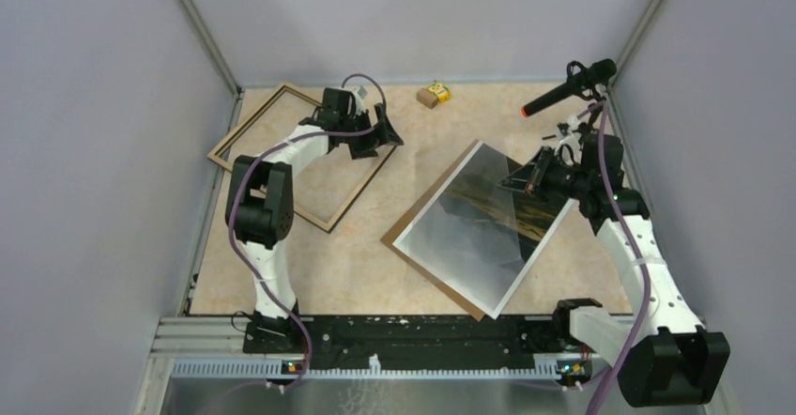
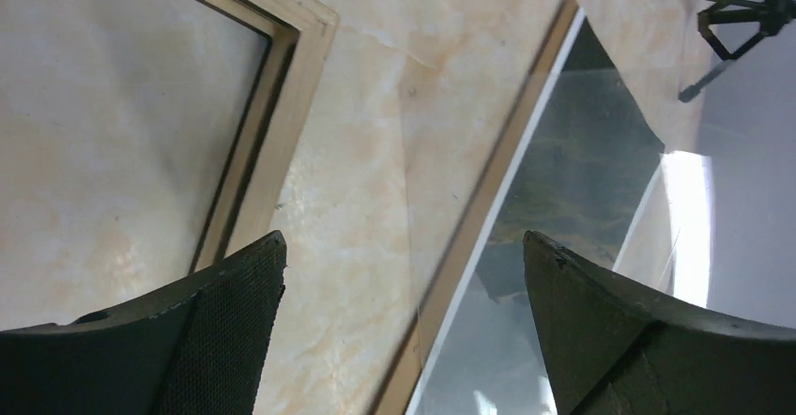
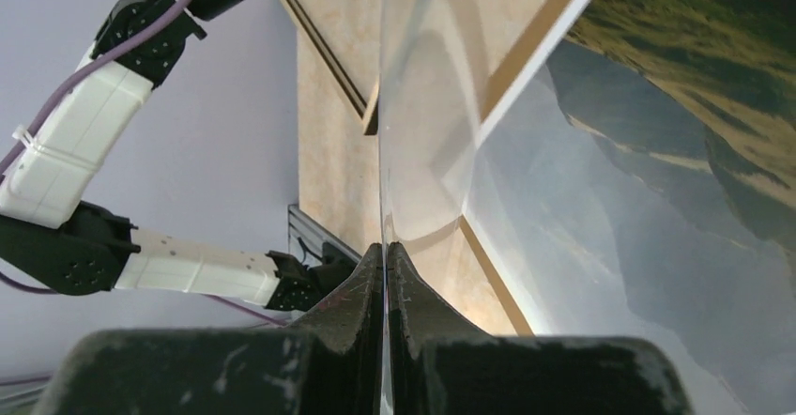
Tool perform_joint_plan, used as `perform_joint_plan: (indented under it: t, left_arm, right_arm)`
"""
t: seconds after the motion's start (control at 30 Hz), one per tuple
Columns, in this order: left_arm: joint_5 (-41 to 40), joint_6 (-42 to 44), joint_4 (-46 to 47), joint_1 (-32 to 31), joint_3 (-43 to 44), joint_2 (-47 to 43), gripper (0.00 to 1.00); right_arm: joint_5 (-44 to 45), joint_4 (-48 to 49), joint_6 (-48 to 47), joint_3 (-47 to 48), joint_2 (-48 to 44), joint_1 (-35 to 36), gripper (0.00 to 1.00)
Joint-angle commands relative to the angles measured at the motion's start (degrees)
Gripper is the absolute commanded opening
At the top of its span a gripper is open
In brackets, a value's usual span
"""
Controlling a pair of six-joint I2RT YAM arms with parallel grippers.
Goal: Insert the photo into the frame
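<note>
- Right gripper [image 1: 528, 178]: fingers pressed together on the edge of a clear sheet above the photo [image 1: 469, 237]. In the right wrist view the sheet runs edge-on out of the pinch [image 3: 385, 251]. That side looks lifted off the table [image 1: 375, 265].
- Photo lies right of centre, face up, over the backing board [image 2: 472, 218]. The board is almost all hidden, with only a narrow brown strip along the print's left edges.
- The clear sheet hazes the left part of the print from above. The gripper covers the sheet's held edge.
- Left gripper [image 1: 380, 133]: fingers spread wide with nothing between them [image 2: 404, 241], over bare table between frame and board. It is a little above the table.
- Frame [image 1: 246, 122] lies flat at the left rear, wood rim up, well apart from the photo. The left arm crosses its near rim. The left wrist view catches one corner only [image 2: 291, 96].
- Small box [image 1: 434, 93] at the back; label unreadable.
</note>
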Motion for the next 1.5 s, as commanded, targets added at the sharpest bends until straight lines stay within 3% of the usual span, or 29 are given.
perform_joint_plan:
  t: [0.0, 0.2, 0.47, 0.87, 0.97, 1.1, 1.3, 1.4, 1.47]
  left_arm:
    - [1.8, -2.2, 2.5, 1.0, 3.7, 6.0, 0.98]
    - [1.7, -1.2, 3.4, 1.2, 3.5, 8.9, 0.98]
    - [4.7, -3.0, 6.7, 1.1, -4.5, 7.4, 0.98]
    - [9.5, -6.8, 12.4, -0.4, -13.8, 3.2, 0.98]
    - [11.0, -7.9, 13.9, -0.8, -14.8, 3.0, 0.98]
    - [11.7, -8.5, 14.5, -1.8, -15.1, 2.9, 0.98]
    - [12.4, -9.3, 16.3, -3.1, -16.6, 2.1, 0.98]
    - [12.6, -9.4, 16.3, -3.5, -17.2, 1.7, 0.98]
    - [12.8, -9.1, 16.3, -3.5, -17.5, 1.2, 0.98]
  right_arm:
    - [-2.9, 2.0, 0.6, -5.6, -0.8, -3.6, 0.00]
    - [-8.6, 3.0, -2.7, -12.9, -1.2, -10.8, 0.00]
    - [-9.8, 8.1, -4.9, -18.0, 1.6, -10.9, 0.01]
    - [-8.3, 22.1, 2.4, -25.6, 0.0, -10.9, 0.30]
    - [-8.0, 26.2, 5.0, -27.5, -0.2, -10.9, 0.33]
    - [-5.4, 25.6, 4.8, -27.4, 0.0, -10.8, 0.34]
    - [1.9, 17.4, 1.3, -25.2, -0.5, -10.2, 0.31]
    - [4.2, 16.2, 1.2, -25.2, -0.7, -9.9, 0.23]
    - [5.9, 13.3, -0.3, -23.9, -0.8, -9.9, 0.11]
